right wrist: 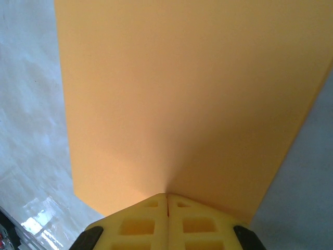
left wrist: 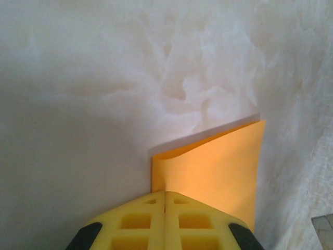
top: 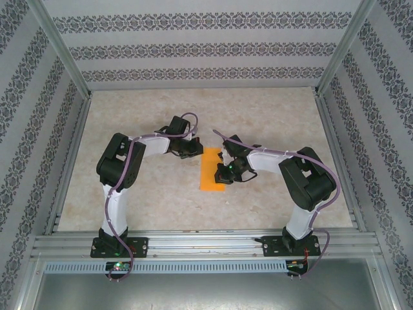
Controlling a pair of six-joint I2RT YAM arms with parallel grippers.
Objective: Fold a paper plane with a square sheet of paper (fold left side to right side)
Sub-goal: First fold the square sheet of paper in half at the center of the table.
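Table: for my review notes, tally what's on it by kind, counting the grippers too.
orange paper sheet: 1
yellow-fingered grippers: 2 (left gripper, right gripper)
Total: 3

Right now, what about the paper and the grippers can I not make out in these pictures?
Overhead view: the right gripper covers part of the paper's right edge.
Left wrist view: the left gripper hides the paper's near edge; pinched or only pressed, unclear.
Right wrist view: the picture's top edge cuts off the paper.
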